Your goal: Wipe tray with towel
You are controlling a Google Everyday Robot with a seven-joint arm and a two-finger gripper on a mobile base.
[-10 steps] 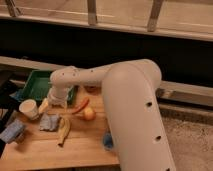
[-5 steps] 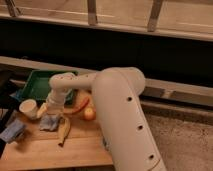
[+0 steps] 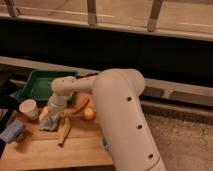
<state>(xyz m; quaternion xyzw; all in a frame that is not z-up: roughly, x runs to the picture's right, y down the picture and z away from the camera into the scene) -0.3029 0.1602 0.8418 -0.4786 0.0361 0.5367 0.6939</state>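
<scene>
The green tray sits at the back left of the wooden table. A crumpled grey towel lies on the table in front of the tray. My gripper hangs from the white wrist, pointing down right over the towel's top edge, just in front of the tray's near rim. The gripper is still just above the towel. My big white arm fills the right of the table.
A white cup stands left of the towel. A banana lies just right of it. A red-orange vegetable and a round orange fruit lie further right. A blue-grey object sits at the table's left edge.
The gripper has come down lower. The gripper has stayed over the towel by the tray's near rim. The towel and the other objects have not moved.
</scene>
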